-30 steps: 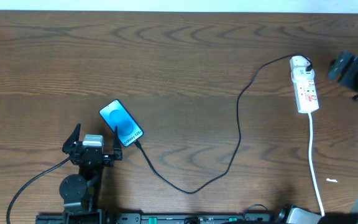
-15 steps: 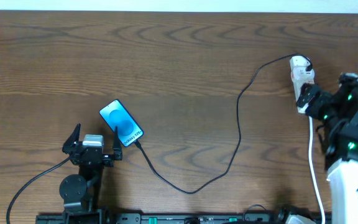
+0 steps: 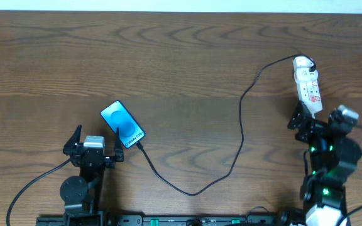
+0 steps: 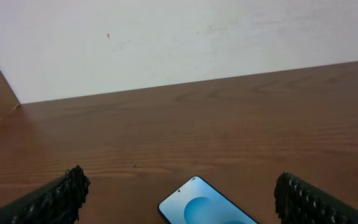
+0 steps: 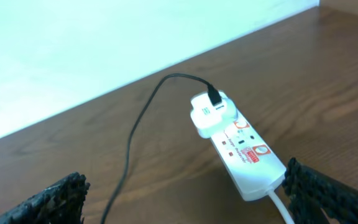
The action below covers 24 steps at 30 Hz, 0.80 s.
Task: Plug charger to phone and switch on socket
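Phone (image 3: 122, 124) lies on surface (image 3: 181, 63) just ahead of my left claw (image 3: 96, 144), charger (image 3: 241, 125) tip at its near edge, seemingly plugged in | socket (image 3: 308, 85) just beyond my right claw (image 3: 319, 119), which is drawing back from it | both claws wide, holding nothing.

The tabletop (image 3: 168, 63) is dark brown with streaky wood grain, and the wall (image 4: 166, 37) behind its far edge is off-white. The phone (image 3: 122, 123) has a black rim and a bright blue screen bearing a darker blue circle and small dark lettering. The charger (image 3: 241, 125) is black. Near the right edge, the socket (image 3: 309, 88) is white with small red marks, and its cord (image 5: 277, 205) is white too. The left end effector (image 3: 96, 144) and right end effector (image 3: 319, 120) are black with ribbed pads (image 5: 55, 199). Green lights dot the right arm (image 3: 324, 169).
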Tool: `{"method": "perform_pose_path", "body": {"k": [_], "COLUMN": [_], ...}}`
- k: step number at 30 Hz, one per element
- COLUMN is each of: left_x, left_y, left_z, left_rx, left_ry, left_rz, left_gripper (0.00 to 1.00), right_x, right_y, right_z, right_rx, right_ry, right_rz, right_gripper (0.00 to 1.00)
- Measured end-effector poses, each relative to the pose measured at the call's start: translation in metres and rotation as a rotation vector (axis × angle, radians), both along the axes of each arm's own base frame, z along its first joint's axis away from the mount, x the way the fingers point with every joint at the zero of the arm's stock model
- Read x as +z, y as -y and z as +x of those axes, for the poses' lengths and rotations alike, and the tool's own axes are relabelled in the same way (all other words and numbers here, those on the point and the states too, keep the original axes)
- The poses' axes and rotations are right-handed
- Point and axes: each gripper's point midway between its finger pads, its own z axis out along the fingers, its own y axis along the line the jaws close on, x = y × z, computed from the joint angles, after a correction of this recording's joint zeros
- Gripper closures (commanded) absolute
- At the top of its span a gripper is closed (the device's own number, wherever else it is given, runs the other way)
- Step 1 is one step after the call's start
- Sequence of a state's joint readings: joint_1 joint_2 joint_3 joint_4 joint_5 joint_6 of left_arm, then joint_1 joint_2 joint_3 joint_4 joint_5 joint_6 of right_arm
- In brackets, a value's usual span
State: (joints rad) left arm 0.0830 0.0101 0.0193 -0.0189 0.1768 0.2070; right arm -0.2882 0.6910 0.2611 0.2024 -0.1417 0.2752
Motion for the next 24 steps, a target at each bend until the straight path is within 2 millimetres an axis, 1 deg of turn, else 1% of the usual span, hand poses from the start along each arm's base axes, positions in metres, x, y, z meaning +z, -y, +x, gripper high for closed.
{"method": "perform_pose_path", "body": {"k": [3,8,12,17,24], "left_x": [0.000,0.000,0.000,0.000,0.000], "left_y": [0.000,0.000,0.000,0.000,0.000], "left_z": [0.000,0.000,0.000,0.000,0.000], "left_rx": [0.000,0.000,0.000,0.000,0.000], "left_ry": [0.001,0.000,0.000,0.000,0.000], "left_rz": [0.000,0.000,0.000,0.000,0.000], "left_gripper": [0.02,0.02,0.02,0.02,0.02], "right_x": [0.003,-0.008,-0.022,-0.015,-0.021], "right_y": [-0.003,-0.008,-0.011,-0.012,-0.017], "right_z": [-0.010,-0.025,-0.033,-0.037,-0.042], "right_rx": [-0.001,-0.002,-0.005,-0.005,0.002], "right_ry": [0.083,0.155,0.145,0.173,0.150], "right_rz": [-0.013,-0.005,0.013,0.009,0.014], "right_gripper": [0.01,0.01,0.01,0.01,0.01]}}
